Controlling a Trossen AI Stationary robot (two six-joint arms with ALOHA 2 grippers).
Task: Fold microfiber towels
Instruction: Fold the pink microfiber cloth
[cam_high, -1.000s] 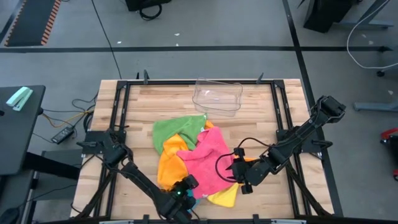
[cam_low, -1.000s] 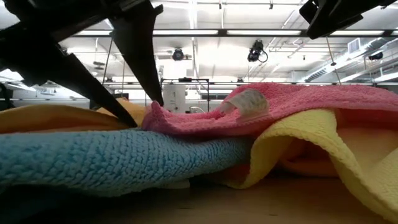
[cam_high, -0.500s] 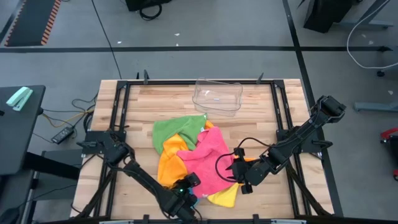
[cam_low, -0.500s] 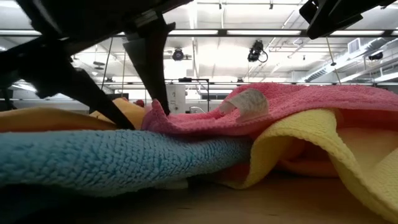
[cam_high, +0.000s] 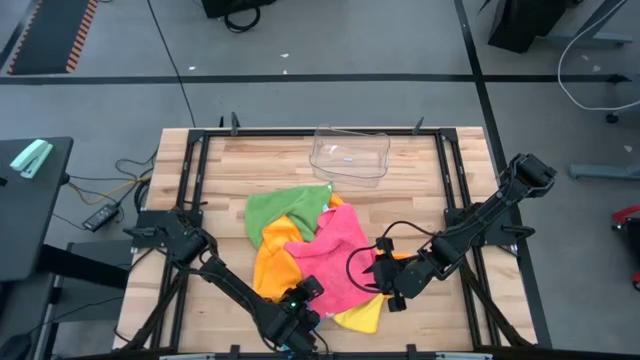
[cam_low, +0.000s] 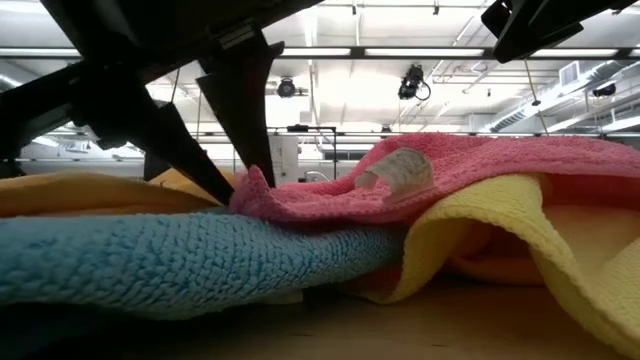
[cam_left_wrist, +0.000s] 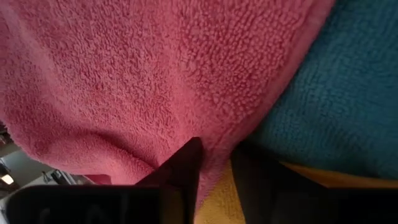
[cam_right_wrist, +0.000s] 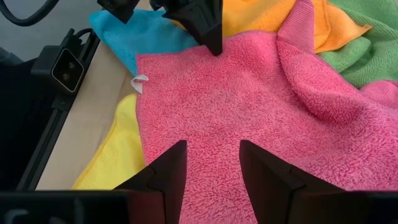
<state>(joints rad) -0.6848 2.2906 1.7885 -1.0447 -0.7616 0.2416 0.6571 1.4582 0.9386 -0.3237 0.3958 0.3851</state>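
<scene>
A heap of microfiber towels lies mid-table: green (cam_high: 285, 208), orange (cam_high: 272, 265), pink (cam_high: 335, 250) on top, yellow (cam_high: 362, 315) and blue (cam_low: 150, 260) underneath at the near side. My left gripper (cam_high: 308, 292) is at the heap's near left and is closing on the pink towel (cam_left_wrist: 124, 81). My right gripper (cam_right_wrist: 211, 180) hangs open above the pink towel's right part (cam_right_wrist: 249, 106) and touches nothing. My left gripper has the pink towel's near-left edge (cam_left_wrist: 214, 163) between its two fingers (cam_low: 240, 120). They come slanting down from the table's near left. The cloth stands up in a small peak (cam_low: 250, 183) between them. The rest of the towel lies slack on the blue and yellow towels.
A clear plastic tray (cam_high: 350, 155) stands at the far side of the table, beyond the heap. The low camera (cam_right_wrist: 65, 68) sits on the black frame at the near edge. Bare wood (cam_high: 220, 170) shows to the left, right and far side of the heap.
My left gripper's fingers have come closer together around the pink towel's edge, after standing wider apart around it half a second ago. The cloth between them has bunched into a small peak. The rest of the heap lies as before.
</scene>
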